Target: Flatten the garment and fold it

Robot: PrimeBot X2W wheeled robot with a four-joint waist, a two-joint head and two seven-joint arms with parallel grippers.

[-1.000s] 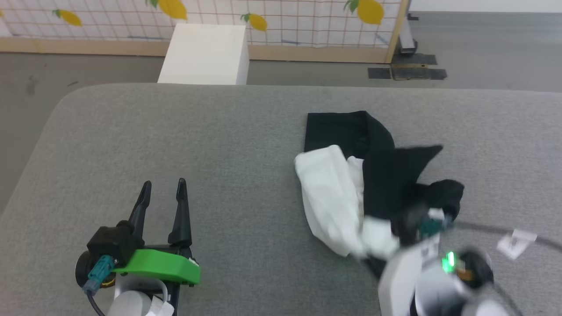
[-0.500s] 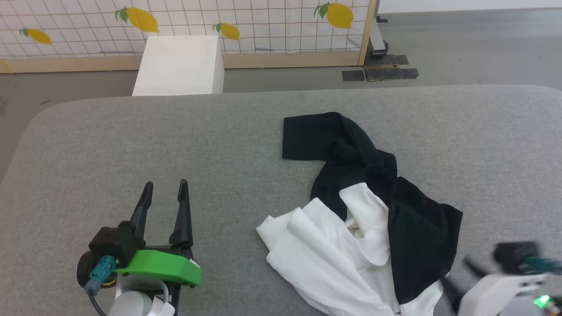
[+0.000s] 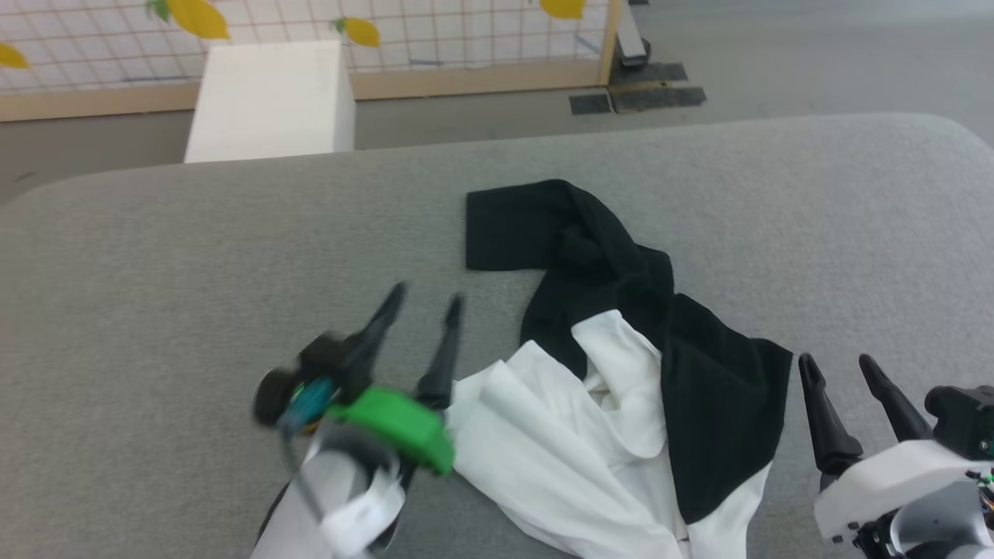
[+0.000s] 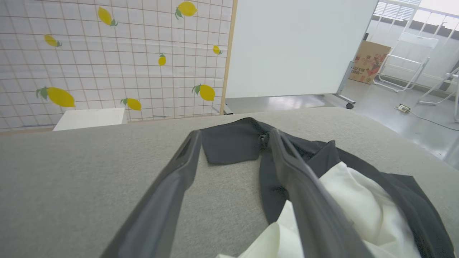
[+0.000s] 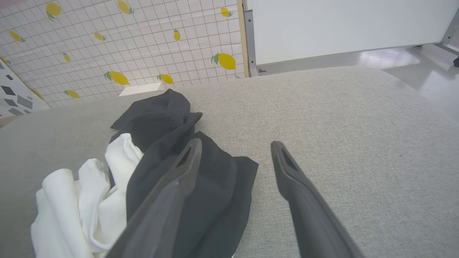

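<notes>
Now, tool states? (obs. 1)
Left tool point(image 3: 427, 293), right tool point(image 3: 835, 359): both spread, empty. Crumpled soft white garment point(image 3: 699, 388) with black sleeves lies between them on the grey fabric worktop point(image 3: 194, 272). (obs. 2)

In the head view the left hand point(image 3: 427, 295) is blurred, but the parts at its wrist can still be made out. The garment point(image 3: 613, 373) runs off the bottom edge there, and its bunched folds hide much of its white body. The right hand point(image 3: 838, 362) is cut off at the lower right corner. In the left wrist view one finger point(image 4: 304, 193) covers part of the cloth
</notes>
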